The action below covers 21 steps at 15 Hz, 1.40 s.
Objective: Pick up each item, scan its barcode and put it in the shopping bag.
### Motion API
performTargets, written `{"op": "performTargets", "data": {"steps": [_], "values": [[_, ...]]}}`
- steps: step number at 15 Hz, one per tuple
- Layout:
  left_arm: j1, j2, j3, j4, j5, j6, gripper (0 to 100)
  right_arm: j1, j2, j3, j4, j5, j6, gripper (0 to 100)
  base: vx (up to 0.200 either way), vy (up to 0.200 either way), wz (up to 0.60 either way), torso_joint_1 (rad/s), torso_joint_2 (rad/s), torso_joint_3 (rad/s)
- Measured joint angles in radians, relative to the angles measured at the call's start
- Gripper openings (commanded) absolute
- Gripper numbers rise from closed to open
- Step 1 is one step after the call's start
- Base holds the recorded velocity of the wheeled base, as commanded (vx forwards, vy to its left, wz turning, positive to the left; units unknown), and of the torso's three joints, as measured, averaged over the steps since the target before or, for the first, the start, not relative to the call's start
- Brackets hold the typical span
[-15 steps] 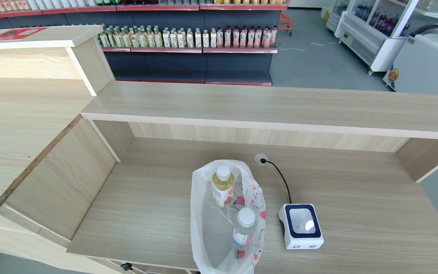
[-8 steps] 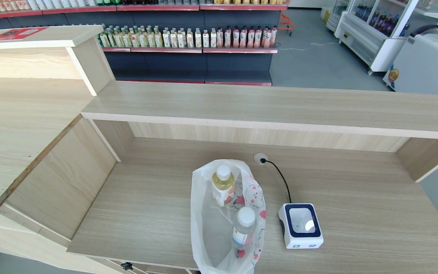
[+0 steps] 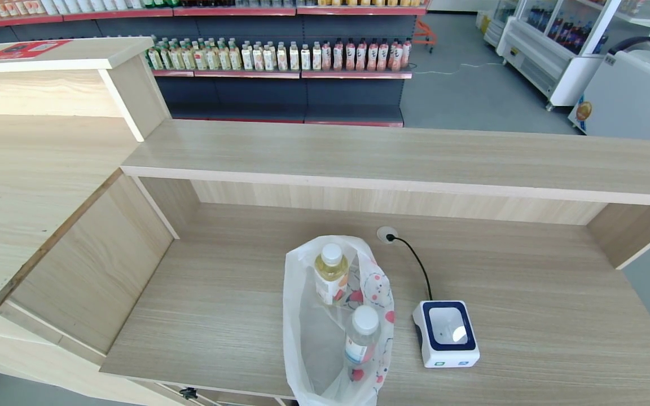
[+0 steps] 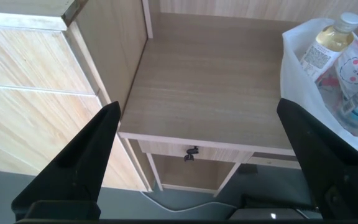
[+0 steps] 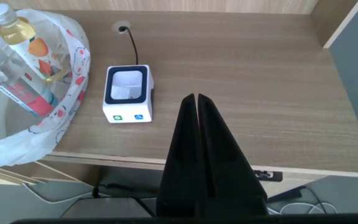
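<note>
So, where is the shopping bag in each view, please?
Head view: bag low in the middle, left of the scanner.
Left wrist view: bag on the counter, at its front edge.
Right wrist view: bag beside the scanner.
Shared landmark: yellow bottle inside it.

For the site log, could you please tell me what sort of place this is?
Most likely a shop checkout: a barcode scanner sits beside a shopping bag on the wooden counter, with shelves of bottled drinks behind.

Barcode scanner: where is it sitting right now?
In the head view the barcode scanner sits on the wooden counter, just to the robot's right of the shopping bag, not touching it.
</note>
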Motion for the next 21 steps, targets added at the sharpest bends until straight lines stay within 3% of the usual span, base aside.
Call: {"op": "performTargets", "data": {"steps": [3,6,21], "values": [[0.0,0.0,0.0,0.0,0.0,0.0,100,0.0,0.0,0.0,0.0,0.0,0.0,0,0.0,0.0,0.0,0.0,0.0,0.0],[0.0,0.0,0.0,0.0,0.0,0.003,100,0.0,0.0,0.0,0.0,0.0,0.0,0,0.0,-0.2,0.0,0.002,0.0,0.004],[0.0,0.0,0.0,0.0,0.0,0.0,100,0.0,0.001,0.0,0.0,0.0,0.001,0,0.0,0.0,0.0,0.0,0.0,0.0]]}}
